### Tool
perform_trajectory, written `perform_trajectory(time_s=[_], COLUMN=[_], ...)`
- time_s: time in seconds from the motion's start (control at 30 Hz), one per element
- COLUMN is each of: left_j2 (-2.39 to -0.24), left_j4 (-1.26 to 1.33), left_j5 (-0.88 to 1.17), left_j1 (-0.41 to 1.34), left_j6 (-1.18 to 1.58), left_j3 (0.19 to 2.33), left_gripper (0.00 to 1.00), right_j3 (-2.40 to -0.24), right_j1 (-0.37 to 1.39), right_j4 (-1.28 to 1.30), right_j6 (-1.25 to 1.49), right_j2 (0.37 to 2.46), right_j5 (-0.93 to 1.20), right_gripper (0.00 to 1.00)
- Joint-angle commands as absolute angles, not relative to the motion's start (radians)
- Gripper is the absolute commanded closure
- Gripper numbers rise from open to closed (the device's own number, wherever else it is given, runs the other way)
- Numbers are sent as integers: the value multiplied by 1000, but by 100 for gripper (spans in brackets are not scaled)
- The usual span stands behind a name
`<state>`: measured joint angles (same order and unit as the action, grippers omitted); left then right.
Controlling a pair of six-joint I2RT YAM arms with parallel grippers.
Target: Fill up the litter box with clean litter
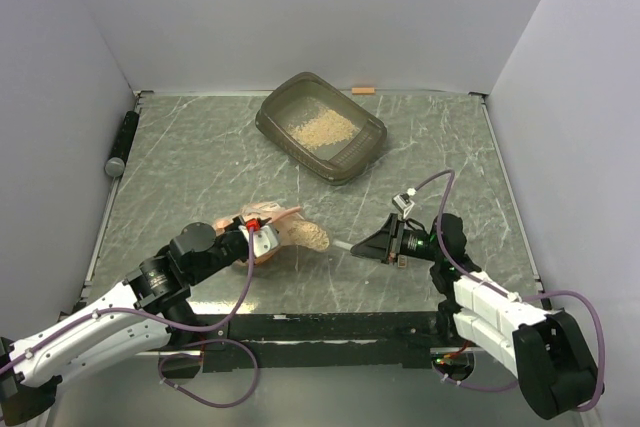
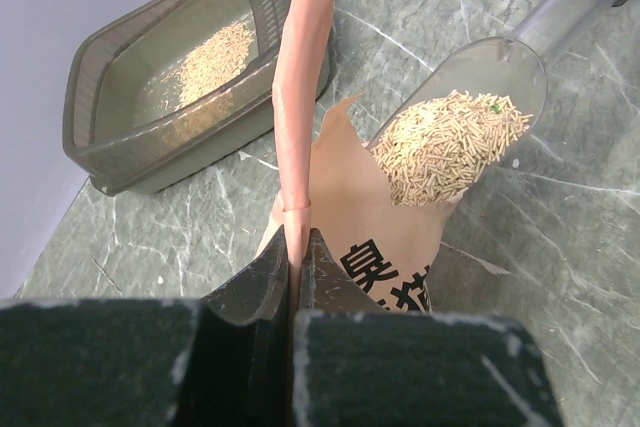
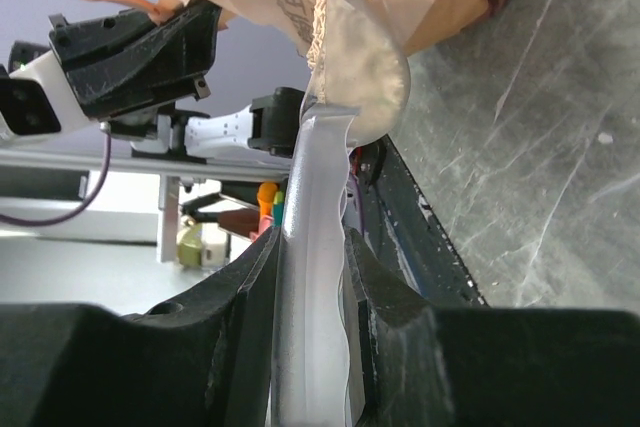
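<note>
1. Top external: the litter box [image 1: 272, 119] sits by the far wall with a thin patch of clean litter [image 1: 322, 129] on its floor; the pink bag [image 1: 285, 219] lies on the near side of the litter box, well apart from it; the left gripper [image 1: 262, 239] is at the lip of the bag's mouth; the right gripper [image 1: 398, 243], nearer and to the right of the box, holds a clear scoop [image 1: 312, 237] whose heaped bowl lies at the bag's mouth.
2. Left wrist: the jaws are pressed together, pinching the bag's upstanding lip; the scoop bowl, full of tan pellets, rests on the open mouth just beside that lip; the litter box lies beyond and to the left, apart from the bag and the scoop.
3. Right wrist: the fingers clamp the scoop's handle from both sides; the bowl's tip touches the bag's crumpled mouth; the litter box is out of this view.
4. Handling, as a judgement: the litter is loose and light, so it will likely spill unless the bowl travels level to the box; the scoop looks stiff and smooth and may twist, so grip it mid-handle; the bag is limp film, best held by its lip.
</note>
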<state>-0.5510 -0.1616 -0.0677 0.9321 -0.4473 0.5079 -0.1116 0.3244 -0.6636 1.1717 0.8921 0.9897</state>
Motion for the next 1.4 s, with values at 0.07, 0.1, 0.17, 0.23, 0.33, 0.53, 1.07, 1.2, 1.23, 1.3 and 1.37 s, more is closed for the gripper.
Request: perform_trajectory(time_s=[0.07,0.1,0.17,0.23,0.33,0.53,1.07,1.2,1.23,1.3,1.37], left_j2=[-535,-535,-532,-534,-538,-543,-529,-535,-538,-543,-548], left_j4=[-74,-74,-74,-74,-75,-71,-57,-52,-51,-49,-49], left_j5=[-25,-22,-20,-17,-17,-26,-49,-86,-95,-103,-110], left_j1=[928,930,930,930,930,930,930,928,930,930,928], left_j6=[-430,-428,-430,-430,-426,-426,-431,-431,-428,-428,-426], left_j3=[514,514,514,515,517,517,512,515,515,517,518], left_gripper=[99,99,99,99,99,99,99,99,99,99,99], right_j3=[-92,-92,-97,-101,-112,-123,-167,-193,-201,-210,-225], right_j1=[318,319,319,319,319,314,296,296,296,296,296], right_j4=[-726,-721,-719,-709,-686,-648,-609,-588,-588,-584,-578], right_j6=[1276,1281,1292,1296,1302,1322,1370,1370,1373,1377,1376], right_j2=[858,848,839,824,802,761,713,716,713,716,718], right_j5=[966,962,960,959,951,934,871,871,867,865,856], right_gripper=[100,100,100,100,100,100,100,100,100,100,100])
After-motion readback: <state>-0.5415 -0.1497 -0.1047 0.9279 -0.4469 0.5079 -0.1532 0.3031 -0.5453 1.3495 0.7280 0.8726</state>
